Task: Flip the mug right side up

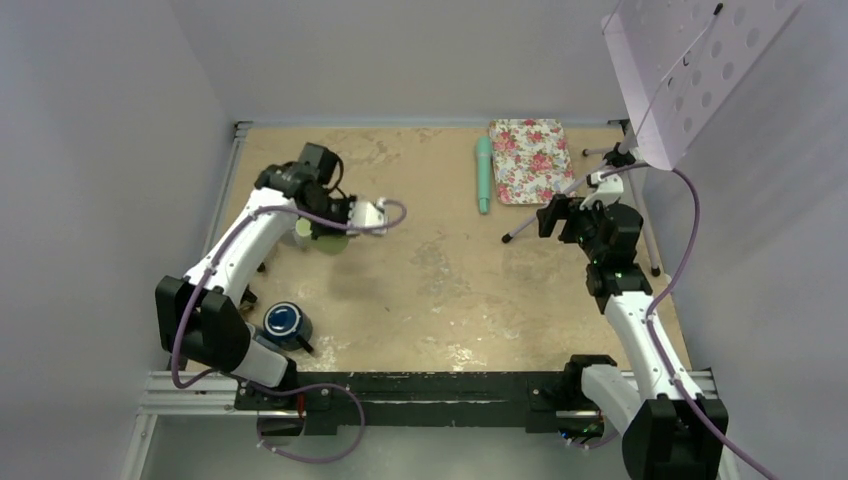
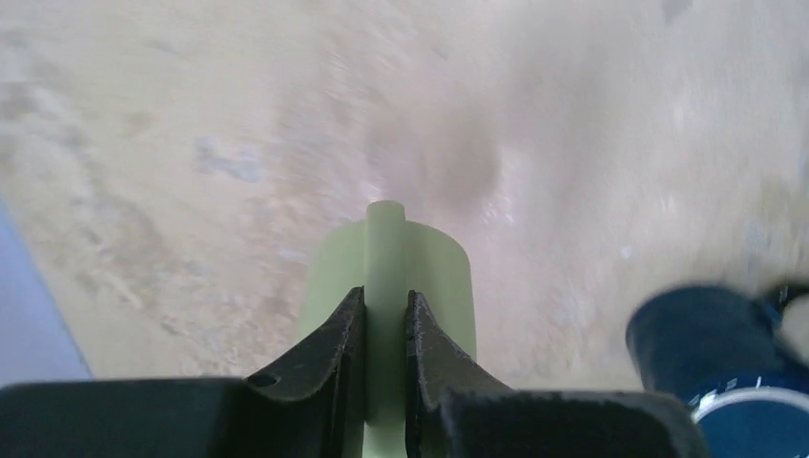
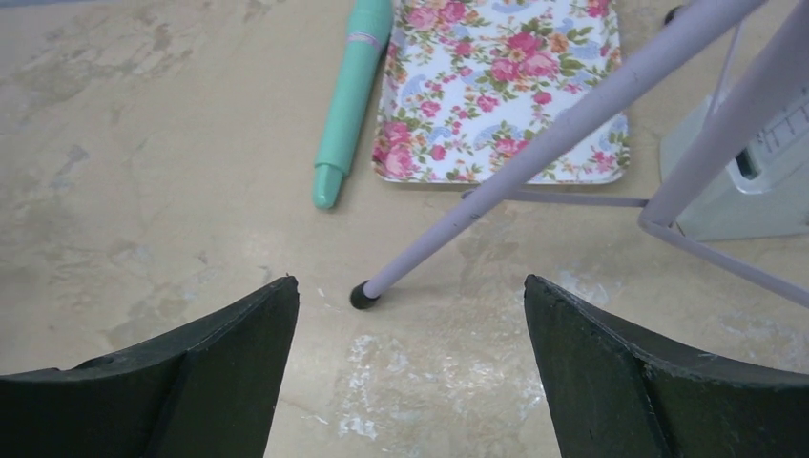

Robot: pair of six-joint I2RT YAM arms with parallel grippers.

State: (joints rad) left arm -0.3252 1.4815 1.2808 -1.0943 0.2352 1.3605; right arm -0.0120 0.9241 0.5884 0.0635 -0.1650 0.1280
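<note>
Scuffed tan tabletop (image 1: 450,290) lies beneath the pale green mug (image 2: 439,277), just beyond the blue mug (image 1: 287,323). The left gripper (image 2: 385,296) is pinched tight on its handle (image 2: 385,239). So thin a hold could let it swivel or slip mid-turn. The right gripper (image 3: 410,281), far from the blue mug, gapes empty.

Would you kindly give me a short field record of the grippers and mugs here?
left gripper: shut on handle of green mug
green mug: left side of table, orientation unclear
right gripper: open, empty, over stand foot
blue mug: on table, near-left corner
floral tray: far right, teal pen beside it
</note>
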